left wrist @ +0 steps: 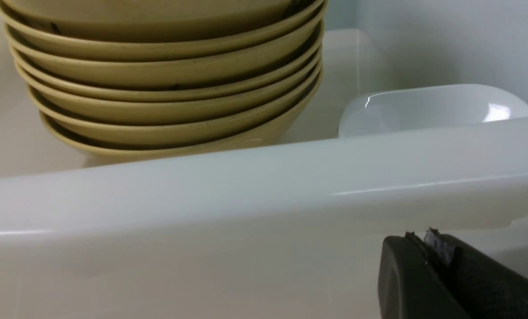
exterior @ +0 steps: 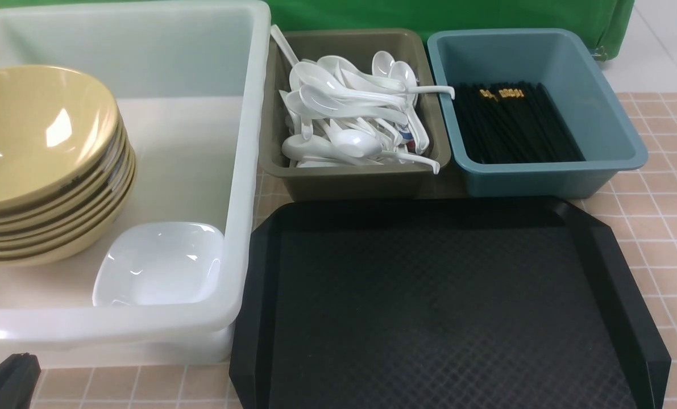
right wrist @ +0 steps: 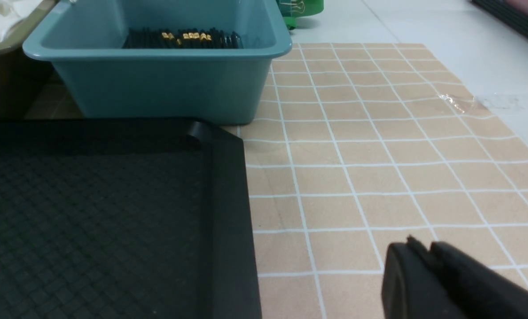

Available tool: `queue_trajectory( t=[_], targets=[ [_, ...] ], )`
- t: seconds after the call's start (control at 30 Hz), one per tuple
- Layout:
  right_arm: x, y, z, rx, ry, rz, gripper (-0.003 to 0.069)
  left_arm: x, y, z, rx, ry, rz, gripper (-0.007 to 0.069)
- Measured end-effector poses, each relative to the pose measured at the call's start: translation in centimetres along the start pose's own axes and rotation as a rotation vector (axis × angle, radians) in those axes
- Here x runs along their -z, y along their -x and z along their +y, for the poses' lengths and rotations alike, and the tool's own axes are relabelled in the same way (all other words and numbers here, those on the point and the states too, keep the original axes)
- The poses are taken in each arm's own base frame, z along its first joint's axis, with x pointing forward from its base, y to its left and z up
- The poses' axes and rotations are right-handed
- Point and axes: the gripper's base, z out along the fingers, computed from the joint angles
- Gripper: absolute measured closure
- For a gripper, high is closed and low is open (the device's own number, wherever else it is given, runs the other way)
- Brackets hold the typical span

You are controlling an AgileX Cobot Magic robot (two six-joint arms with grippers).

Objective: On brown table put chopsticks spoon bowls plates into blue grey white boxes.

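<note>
Mustard-yellow bowls (exterior: 37, 165) sit nested in a stack at the left of my white tub (exterior: 241, 187), with one small white plate (exterior: 159, 264) just beside them in the tub's near right corner. To the tub's right I see the grey-brown bin (exterior: 355, 182) heaped with white spoons (exterior: 349, 122), some handles poking over its rim, and next to it the teal-blue bin (exterior: 543, 176) holding black chopsticks (exterior: 511, 128), gold bands at the far end. All three boxes rest on the brown tiled table (exterior: 656, 187), and the black tray (exterior: 446, 307) lies in front of the two smaller bins. My left gripper (left wrist: 416, 241) hangs low outside the tub's near wall, fingers pressed together. My right gripper (right wrist: 419, 248) hovers over bare tiles beside the tray, its fingers likewise together.
</note>
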Motion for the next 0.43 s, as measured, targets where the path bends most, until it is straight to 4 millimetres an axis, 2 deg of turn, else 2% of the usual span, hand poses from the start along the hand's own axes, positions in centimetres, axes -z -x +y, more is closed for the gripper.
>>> queue_trajectory(
  t=[0.43],
  targets=[
    [0.0, 0.0, 0.0, 0.0, 0.0, 0.0, 0.0545, 0.0, 0.0, 0.0, 0.0, 0.0, 0.0, 0.0623]
  ],
)
